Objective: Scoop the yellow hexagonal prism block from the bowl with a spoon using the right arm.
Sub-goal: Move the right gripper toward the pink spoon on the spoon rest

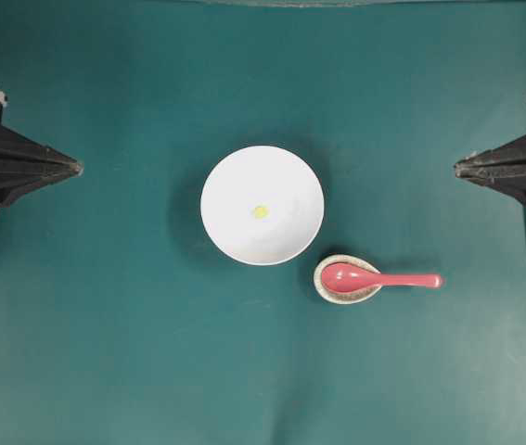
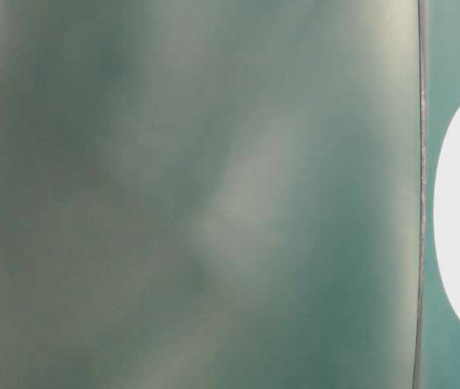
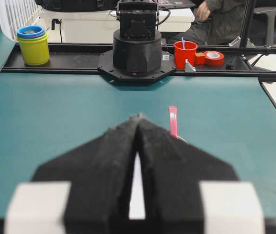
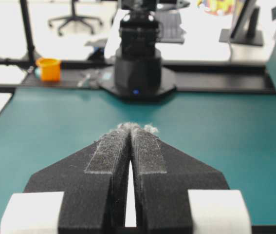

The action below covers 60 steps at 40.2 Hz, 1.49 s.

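- Take the bowl (image 1: 262, 205) as your landmark: it sits mid-bench, and the yellow hexagonal prism block (image 1: 260, 212) lies near the centre of its floor, alone.
- The spoon (image 1: 380, 278) lies just off the bowl's lower-right rim in the overhead view. Its scoop rests in the small speckled dish (image 1: 337, 291), which sits just beside the bowl.
- The spoon's long axis runs almost level across that view. The scoop end is nearest the bowl, and the handle points away from it, toward the right edge.
- Your right tool (image 1: 460, 168) is parked far right of the bowl, tips pointing in toward it, clenched on nothing. The spoon lies inward of it and lower in the frame, handle end closest.
- The left tool (image 1: 76, 168) is also clenched and empty, well off to the bowl's left; the bowl stands between it and the spoon, so the right arm is clearly nearer.
- You will likely need to release the right tool before closing on the handle.
- The table-level view is a blur; rely on the overhead one.
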{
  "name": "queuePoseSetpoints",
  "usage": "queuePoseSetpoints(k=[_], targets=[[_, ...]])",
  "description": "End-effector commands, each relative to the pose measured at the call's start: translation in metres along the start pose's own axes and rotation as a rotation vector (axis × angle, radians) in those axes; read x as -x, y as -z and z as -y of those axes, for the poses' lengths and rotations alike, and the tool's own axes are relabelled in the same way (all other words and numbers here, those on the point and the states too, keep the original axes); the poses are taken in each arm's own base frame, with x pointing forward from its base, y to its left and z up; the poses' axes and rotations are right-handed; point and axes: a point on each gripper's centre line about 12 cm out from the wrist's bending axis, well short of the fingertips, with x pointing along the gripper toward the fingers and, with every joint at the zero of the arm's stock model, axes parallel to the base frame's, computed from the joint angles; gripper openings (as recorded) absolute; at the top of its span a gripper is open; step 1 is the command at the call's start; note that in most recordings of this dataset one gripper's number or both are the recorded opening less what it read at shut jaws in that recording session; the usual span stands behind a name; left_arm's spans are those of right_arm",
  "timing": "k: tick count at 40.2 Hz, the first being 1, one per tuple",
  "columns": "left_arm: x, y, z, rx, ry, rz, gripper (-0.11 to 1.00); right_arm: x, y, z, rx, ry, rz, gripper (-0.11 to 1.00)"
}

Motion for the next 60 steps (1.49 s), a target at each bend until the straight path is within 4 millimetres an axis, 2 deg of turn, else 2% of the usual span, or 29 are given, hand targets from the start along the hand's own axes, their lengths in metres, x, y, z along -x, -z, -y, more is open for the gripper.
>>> queuePoseSetpoints(k=[1, 23, 28, 37, 41, 47, 60], targets=[[-0.003, -0.009, 0.000, -0.019, 0.004, 0.017, -0.01, -0.002, -0.005, -0.001, -0.002, -0.005, 0.012, -0.01], [-0.003, -0.011, 0.000, -0.018, 0.002, 0.023, 0.00, -0.003, -0.008, -0.001, -0.005, -0.004, 0.015, 0.01], [-0.003, -0.011, 0.000, -0.018, 0.002, 0.021, 0.00, -0.003, -0.008, -0.001, -0.005, -0.004, 0.014, 0.11], [-0.003, -0.011, 0.000, -0.018, 0.004, 0.021, 0.00, -0.003, -0.006, 0.000, -0.012, -0.001, 0.002, 0.44], [-0.004, -0.010, 0.000, -0.018, 0.004, 0.020, 0.00, -0.004, -0.003, 0.000, -0.020, 0.000, -0.012, 0.52], [-0.003, -0.011, 0.000, -0.018, 0.004, 0.021, 0.00, -0.008, 0.006, 0.000, -0.036, 0.004, -0.052, 0.57], [-0.003, -0.010, 0.000, -0.018, 0.004, 0.020, 0.00, -0.019, 0.038, -0.001, -0.100, 0.009, -0.156, 0.57]])
